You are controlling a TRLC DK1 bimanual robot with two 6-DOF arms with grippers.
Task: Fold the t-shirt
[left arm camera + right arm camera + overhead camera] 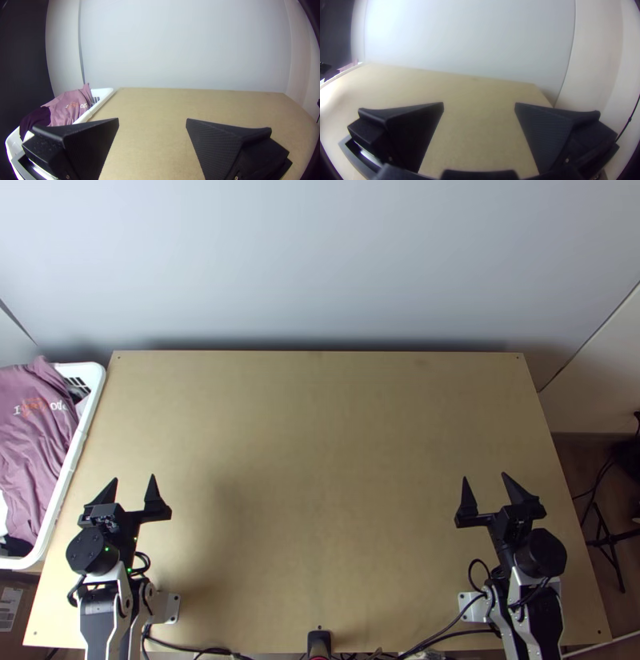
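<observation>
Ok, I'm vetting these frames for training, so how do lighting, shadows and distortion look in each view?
Top view: a soft shadow on the table beside the left gripper, and a darker band at the foot of the wall; left wrist view: bent table edge, dark corners; right wrist view: glare on the table's left side.

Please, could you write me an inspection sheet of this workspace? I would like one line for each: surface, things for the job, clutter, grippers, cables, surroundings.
Surface: light wooden table, flat.
Job's things: mauve cloth with print, probably the t-shirt, bunched in the white basket at the table's left side; dark cloth beside it.
Clutter: small black device at the middle of the near edge.
Grippers: left gripper and right gripper both open over the table, holding nothing.
Cables: black cables along the near edge.
Surroundings: pale wall beyond the far edge; black stand at the right.
</observation>
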